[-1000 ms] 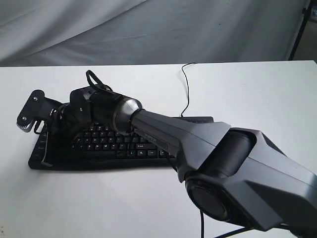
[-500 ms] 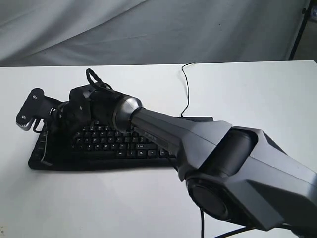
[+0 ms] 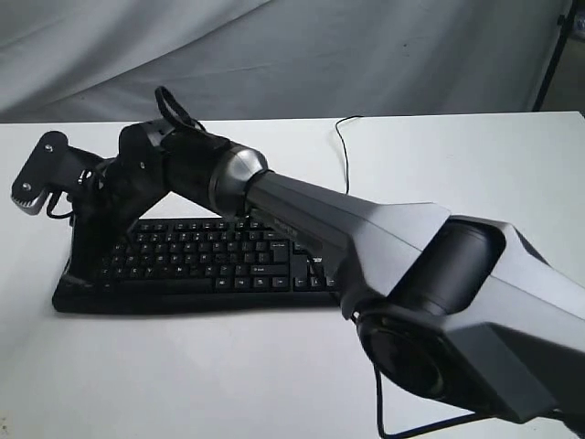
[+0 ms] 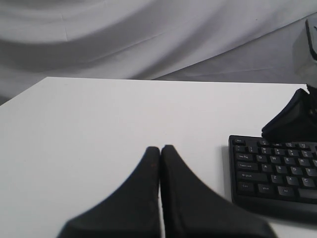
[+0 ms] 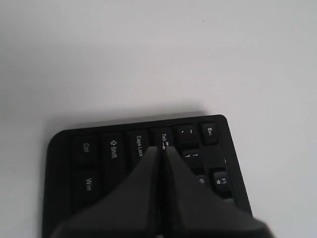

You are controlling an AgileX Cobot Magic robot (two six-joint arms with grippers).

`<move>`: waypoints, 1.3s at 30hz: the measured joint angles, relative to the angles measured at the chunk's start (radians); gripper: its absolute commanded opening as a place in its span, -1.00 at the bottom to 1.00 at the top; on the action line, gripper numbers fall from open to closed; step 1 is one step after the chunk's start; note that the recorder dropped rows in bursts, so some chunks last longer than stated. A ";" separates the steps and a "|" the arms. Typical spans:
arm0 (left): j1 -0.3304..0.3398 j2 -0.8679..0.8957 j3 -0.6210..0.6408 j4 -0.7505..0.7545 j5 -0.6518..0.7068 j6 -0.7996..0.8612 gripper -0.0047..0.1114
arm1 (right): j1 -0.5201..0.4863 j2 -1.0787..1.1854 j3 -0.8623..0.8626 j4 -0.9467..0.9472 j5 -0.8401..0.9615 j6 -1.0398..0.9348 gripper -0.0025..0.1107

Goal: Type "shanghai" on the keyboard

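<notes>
From the exterior view, the long flat black keyboard [image 3: 196,265] lies on the white table [image 3: 475,174], the right arm reaching across to its left end. In the left wrist view, the left gripper [image 4: 160,148] hangs over bare table beside the keyboard, jaws pressed together. In the right wrist view, the right gripper [image 5: 161,148], jaws together, points near the Tab key [image 5: 162,137].

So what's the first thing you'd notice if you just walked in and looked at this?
The big grey robot arm stretching from the near right corner across the white table grabs your eye first. Under it lies a long black keyboard, and the right gripper, pinched shut, hangs over the keyboard's left end near the Tab key. The left gripper, also shut, sits over bare table beside the keyboard.
</notes>
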 measured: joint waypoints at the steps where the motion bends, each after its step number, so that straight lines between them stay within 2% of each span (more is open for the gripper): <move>1: 0.000 0.000 0.000 0.000 0.000 0.000 -0.91 | 0.000 -0.006 0.000 0.000 0.012 0.000 -0.96; 12: 0.000 0.000 0.000 0.000 0.000 0.000 -0.91 | 0.000 -0.076 0.023 0.013 0.095 -0.011 -0.96; 26: 0.000 0.000 0.000 0.000 0.000 0.000 -0.91 | -0.026 -0.327 0.494 0.053 -0.092 -0.114 -0.96; 34: 0.000 0.000 0.000 0.000 0.000 0.000 -0.91 | -0.071 -0.351 0.591 0.132 -0.111 -0.181 -0.96; 39: 0.000 0.000 0.000 0.000 0.000 0.000 -0.91 | -0.116 -0.351 0.630 0.241 -0.087 -0.317 -0.96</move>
